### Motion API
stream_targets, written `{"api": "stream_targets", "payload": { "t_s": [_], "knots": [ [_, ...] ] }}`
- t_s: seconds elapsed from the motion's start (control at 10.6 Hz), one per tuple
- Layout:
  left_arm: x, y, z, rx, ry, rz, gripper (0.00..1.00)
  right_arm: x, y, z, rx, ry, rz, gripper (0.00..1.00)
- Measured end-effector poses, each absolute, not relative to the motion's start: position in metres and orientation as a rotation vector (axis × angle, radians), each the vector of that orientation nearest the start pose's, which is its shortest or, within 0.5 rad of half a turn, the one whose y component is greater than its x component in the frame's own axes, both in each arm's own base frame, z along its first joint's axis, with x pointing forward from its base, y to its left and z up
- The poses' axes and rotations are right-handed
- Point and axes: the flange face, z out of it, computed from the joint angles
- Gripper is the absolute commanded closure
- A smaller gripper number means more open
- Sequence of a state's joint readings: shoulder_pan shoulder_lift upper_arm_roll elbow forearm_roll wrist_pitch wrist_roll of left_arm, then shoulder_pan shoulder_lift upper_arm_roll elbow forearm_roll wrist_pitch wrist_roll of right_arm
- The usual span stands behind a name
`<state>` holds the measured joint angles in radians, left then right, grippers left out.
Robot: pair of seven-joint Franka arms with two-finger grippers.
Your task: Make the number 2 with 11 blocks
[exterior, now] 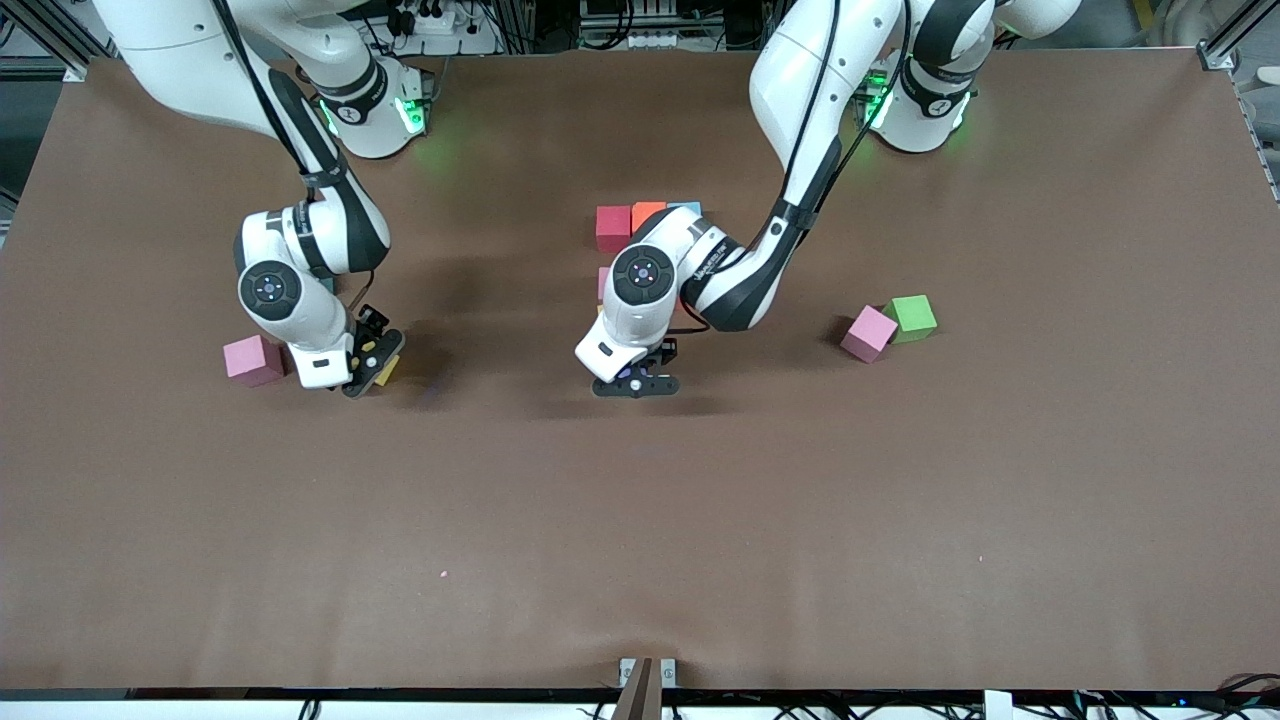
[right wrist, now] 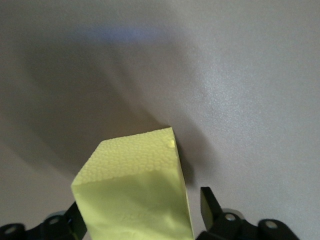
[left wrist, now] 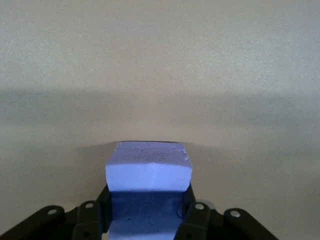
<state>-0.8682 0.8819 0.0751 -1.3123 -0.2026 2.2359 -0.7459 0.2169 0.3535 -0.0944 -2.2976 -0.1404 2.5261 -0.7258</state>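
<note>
My left gripper [exterior: 637, 383] is clenched on a purple block [left wrist: 149, 172] and sits low over the table, just on the front-camera side of the part-built digit. That is what the next move turns on: the row waiting for this cube lies straight back toward my base from the jaws, so I must set it flush against the hidden blocks under my wrist.

My right gripper [exterior: 372, 367] is down at a yellow block [right wrist: 135, 192], the cube between the fingers, one finger still clear of its face. Whether that is a grip or only a straddle, I cannot tell. A pink block [exterior: 254, 360] stands just beside it.

Counting what shows: one red [exterior: 613, 227], one orange [exterior: 648, 213] and one light blue [exterior: 686, 208] in the top row, one purple, one yellow, two loose pink, the second pink [exterior: 868, 333] touching the green cube [exterior: 913, 317]. A pink sliver by my wrist may be another cube.
</note>
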Motion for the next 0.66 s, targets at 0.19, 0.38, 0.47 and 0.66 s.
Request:
{"api": "stream_targets", "payload": {
  "t_s": [0.19,0.38,0.47,0.66],
  "knots": [
    [0.51,-0.551,0.212,-3.258,-0.088,0.077,0.68,0.511,0.064,0.185,-2.825,-1.498,0.235,0.6],
    [0.51,-0.553,0.212,-3.265,-0.114,0.078,0.68,0.514,0.069,0.188,-2.819,-1.514,0.22,0.6],
    [0.507,-0.555,0.212,-3.263,-0.11,0.074,0.67,0.515,0.073,0.19,-2.811,-1.531,0.21,0.6],
    [0.503,-0.559,0.211,-3.259,-0.097,0.07,0.61,0.521,0.077,0.196,-2.797,-1.565,0.184,0.6]
  ]
}}
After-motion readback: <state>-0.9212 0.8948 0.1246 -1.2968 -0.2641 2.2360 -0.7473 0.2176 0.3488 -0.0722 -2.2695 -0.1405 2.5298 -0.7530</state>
